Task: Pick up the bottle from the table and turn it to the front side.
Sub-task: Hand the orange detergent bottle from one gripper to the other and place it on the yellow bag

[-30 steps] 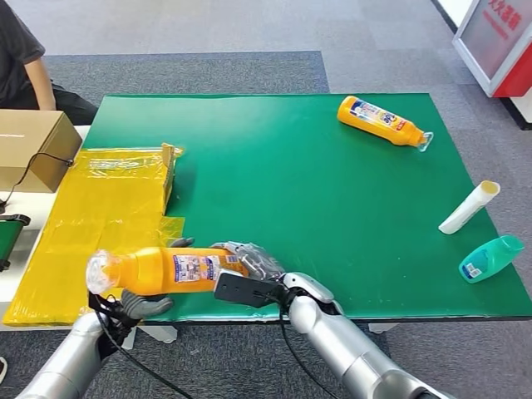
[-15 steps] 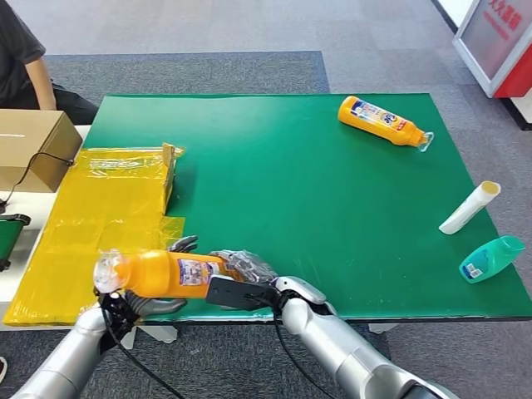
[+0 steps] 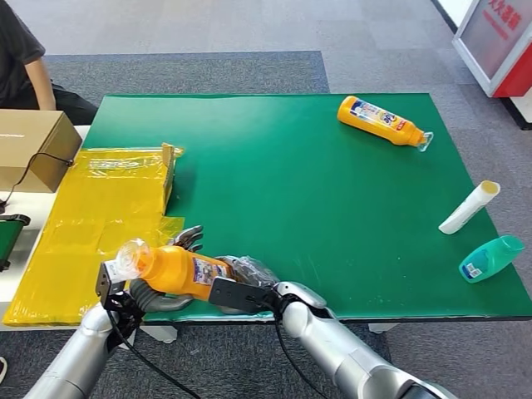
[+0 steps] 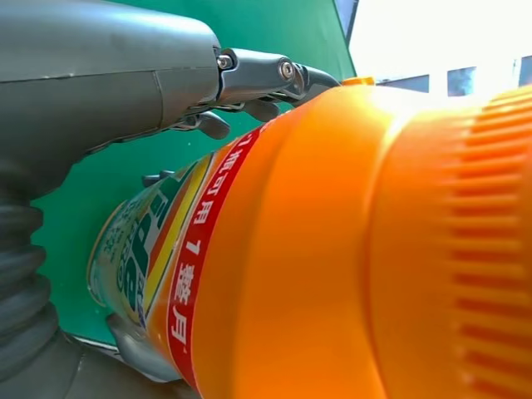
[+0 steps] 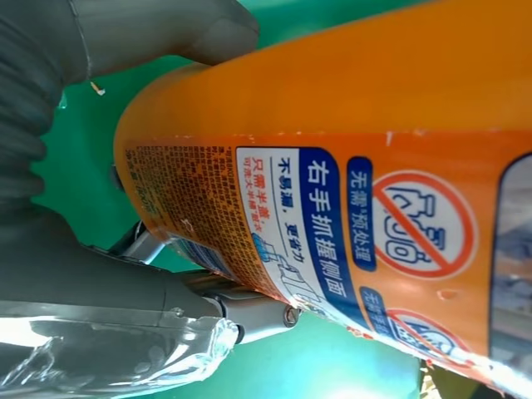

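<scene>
Head view: I hold the orange bottle (image 3: 182, 271) above the tabletop (image 3: 301, 191) near its 7 o'clock edge, my left hand (image 3: 154, 293) clamped under the neck end and my right hand (image 3: 248, 273) gripping the base end. My fingers (image 4: 263, 73) wrap its body; the clear cap tilts up toward 10 o'clock. A second orange bottle (image 3: 382, 121) lies at 1 o'clock, a teal bottle (image 3: 490, 258) at 4.

left hand (image 3: 157, 295): fingers wrapped, gripping | right hand (image 3: 248, 270): fingers wrapped, gripping
</scene>
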Tool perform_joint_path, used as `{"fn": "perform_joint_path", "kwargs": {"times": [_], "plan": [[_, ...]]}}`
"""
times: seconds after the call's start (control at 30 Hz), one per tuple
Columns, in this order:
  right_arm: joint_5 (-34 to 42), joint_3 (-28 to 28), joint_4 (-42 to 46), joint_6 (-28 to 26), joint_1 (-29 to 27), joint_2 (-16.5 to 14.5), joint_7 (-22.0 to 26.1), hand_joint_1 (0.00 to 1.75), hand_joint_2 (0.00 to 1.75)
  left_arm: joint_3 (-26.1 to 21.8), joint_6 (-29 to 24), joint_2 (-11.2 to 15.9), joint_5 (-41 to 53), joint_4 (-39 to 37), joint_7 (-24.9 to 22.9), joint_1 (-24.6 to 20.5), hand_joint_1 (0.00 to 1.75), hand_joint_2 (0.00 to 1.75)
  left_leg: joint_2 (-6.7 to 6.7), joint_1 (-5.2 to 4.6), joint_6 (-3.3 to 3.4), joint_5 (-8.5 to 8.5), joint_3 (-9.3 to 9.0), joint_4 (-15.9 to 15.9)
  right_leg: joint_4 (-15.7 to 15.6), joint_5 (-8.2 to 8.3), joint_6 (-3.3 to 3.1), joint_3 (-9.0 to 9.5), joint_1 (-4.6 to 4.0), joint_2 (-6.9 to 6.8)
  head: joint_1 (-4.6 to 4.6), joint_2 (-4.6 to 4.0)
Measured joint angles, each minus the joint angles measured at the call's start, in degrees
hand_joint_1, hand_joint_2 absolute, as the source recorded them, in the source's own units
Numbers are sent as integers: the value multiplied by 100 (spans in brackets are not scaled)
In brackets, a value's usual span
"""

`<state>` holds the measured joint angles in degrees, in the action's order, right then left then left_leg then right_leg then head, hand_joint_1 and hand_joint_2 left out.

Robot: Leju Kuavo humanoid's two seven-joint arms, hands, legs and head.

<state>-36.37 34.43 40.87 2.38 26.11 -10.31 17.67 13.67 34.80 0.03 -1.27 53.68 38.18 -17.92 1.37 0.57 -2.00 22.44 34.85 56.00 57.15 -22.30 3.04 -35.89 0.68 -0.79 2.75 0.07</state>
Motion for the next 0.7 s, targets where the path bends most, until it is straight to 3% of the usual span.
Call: {"fn": "perform_joint_path", "kwargs": {"times": [0.5, 0.63, 0.67, 0.7], "plan": [[-14, -1, -180, 13, 87, -98, 32, 175, 175, 1, 247, 5, 116, 313, 0, 144, 5, 175, 0, 0, 0, 0, 0, 0, 0, 0, 0, -1, 0, 0, -1, 0], [-13, 2, -277, 28, 140, -149, 34, 175, 175, -1, 263, 4, 83, 484, 0, 225, 171, 175, 0, 0, 0, 0, 0, 0, 0, 0, 0, -1, 0, 0, 1, 0], [-9, 2, -302, 30, 149, -156, 39, 174, 175, -1, 259, 4, 90, 525, 0, 244, 175, 175, 0, 0, 0, 0, 0, 0, 0, 0, 0, -1, 0, 0, 1, 0], [-5, 2, -323, 32, 157, -162, 44, 154, 175, -1, 251, 3, 100, 565, 0, 264, 175, 175, 0, 0, 0, 0, 0, 0, 0, 0, 0, -1, 0, 0, 1, 0]]}}
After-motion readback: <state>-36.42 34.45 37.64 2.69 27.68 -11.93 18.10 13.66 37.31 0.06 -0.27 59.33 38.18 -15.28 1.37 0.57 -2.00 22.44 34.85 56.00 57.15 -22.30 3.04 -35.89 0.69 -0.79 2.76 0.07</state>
